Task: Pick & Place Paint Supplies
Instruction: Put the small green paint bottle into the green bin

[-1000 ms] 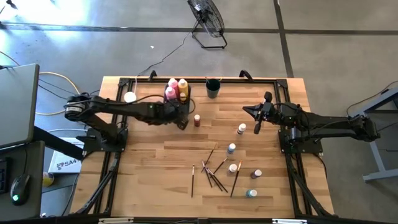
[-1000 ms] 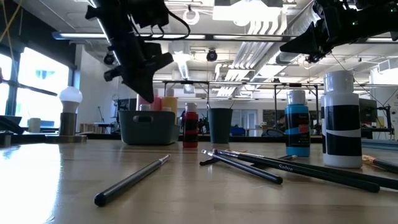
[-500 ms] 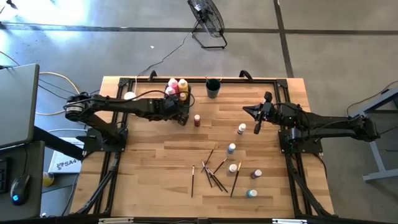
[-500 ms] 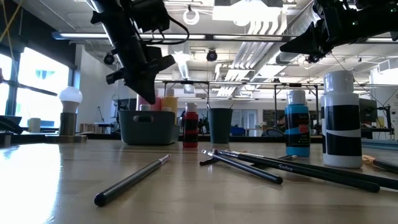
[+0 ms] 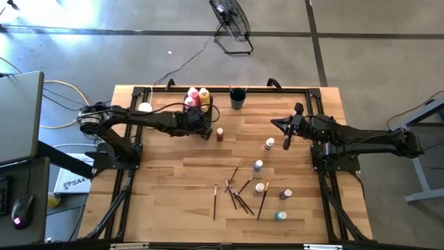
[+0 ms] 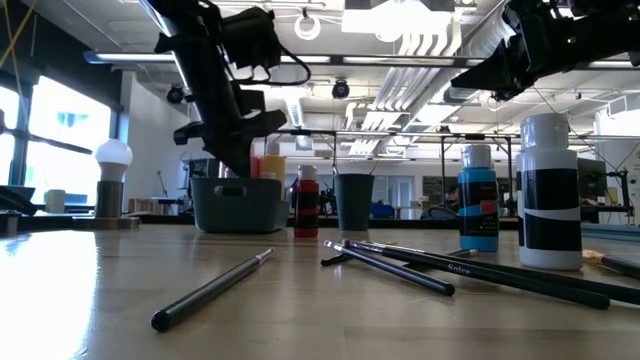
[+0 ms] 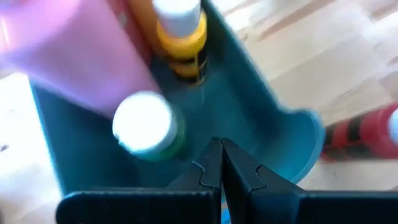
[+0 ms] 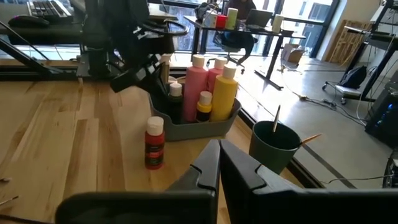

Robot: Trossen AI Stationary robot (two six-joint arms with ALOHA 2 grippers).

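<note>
A grey-blue bin (image 5: 199, 111) at the table's far side holds tall pink (image 5: 191, 94) and yellow (image 5: 204, 94) squeeze bottles. It also holds a small yellow paint bottle (image 7: 184, 34) and a small green one with a white cap (image 7: 145, 126). My left gripper (image 7: 221, 163) is shut and hangs over the bin's near end (image 5: 206, 130), pointing steeply down, with nothing between its fingers. A red paint bottle (image 5: 220, 134) stands just right of the bin. Several small bottles (image 5: 258, 165) and paintbrushes (image 5: 239, 191) lie mid-table. My right gripper (image 5: 274, 123) waits shut, raised at the right.
A dark green cup (image 5: 237, 98) with brushes in it stands right of the bin at the far edge. A white knob on a tan base (image 5: 144, 107) stands left of the bin. A blue bottle (image 6: 478, 200) and a white bottle (image 6: 548, 195) stand close to the low camera.
My left gripper, still shut, has moved a little toward the table's far edge and sunk toward the bin. My right arm has kept still.
</note>
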